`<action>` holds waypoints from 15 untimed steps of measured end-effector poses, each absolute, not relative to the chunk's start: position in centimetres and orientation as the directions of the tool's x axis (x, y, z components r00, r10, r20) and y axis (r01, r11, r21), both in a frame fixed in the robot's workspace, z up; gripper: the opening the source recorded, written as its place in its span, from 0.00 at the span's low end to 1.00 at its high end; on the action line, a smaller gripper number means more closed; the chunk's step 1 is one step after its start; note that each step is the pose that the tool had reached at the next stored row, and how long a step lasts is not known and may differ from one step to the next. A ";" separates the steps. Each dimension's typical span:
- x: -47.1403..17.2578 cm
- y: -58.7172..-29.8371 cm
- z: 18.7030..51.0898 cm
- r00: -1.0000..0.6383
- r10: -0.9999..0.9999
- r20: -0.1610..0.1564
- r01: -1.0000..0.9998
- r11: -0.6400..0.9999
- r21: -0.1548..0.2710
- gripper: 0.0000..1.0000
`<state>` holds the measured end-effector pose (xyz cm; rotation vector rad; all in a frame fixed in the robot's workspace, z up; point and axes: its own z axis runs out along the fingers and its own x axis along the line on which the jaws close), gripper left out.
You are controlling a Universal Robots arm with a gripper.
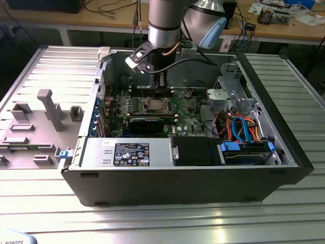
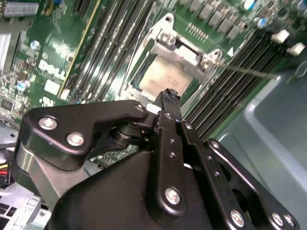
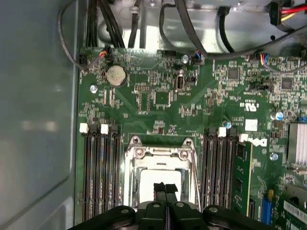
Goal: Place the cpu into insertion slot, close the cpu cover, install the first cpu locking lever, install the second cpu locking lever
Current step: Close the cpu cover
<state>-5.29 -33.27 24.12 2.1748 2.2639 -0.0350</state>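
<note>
Silver-tan cpu (image 3: 146, 184): seated flat in the insertion slot (image 3: 144, 164) on the green board (image 3: 158, 100).
Cpu cover (image 3: 160, 152): silvery frame lying down around the chip.
Gripper (image 3: 165, 186): black fingers pressed together, gripping nothing, tips right over the chip.
Case (image 1: 152, 183): open, lying on its side.

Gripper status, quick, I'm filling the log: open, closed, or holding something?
Black gripper: fingers closed, holding nothing visible, over the silver-tan square metal chip.
</note>
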 end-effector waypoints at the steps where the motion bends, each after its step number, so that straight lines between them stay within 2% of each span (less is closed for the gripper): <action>1: -5.8 -33.3 24.0 -0.040 0.999 -0.017 0.999 0.040 -0.012 0.11; 8: -7.3 -33.4 23.4 -0.040 0.999 -0.018 0.999 0.040 0.014 0.11; 15: -7.8 -33.4 22.4 -0.040 0.999 -0.018 0.999 0.040 0.015 0.11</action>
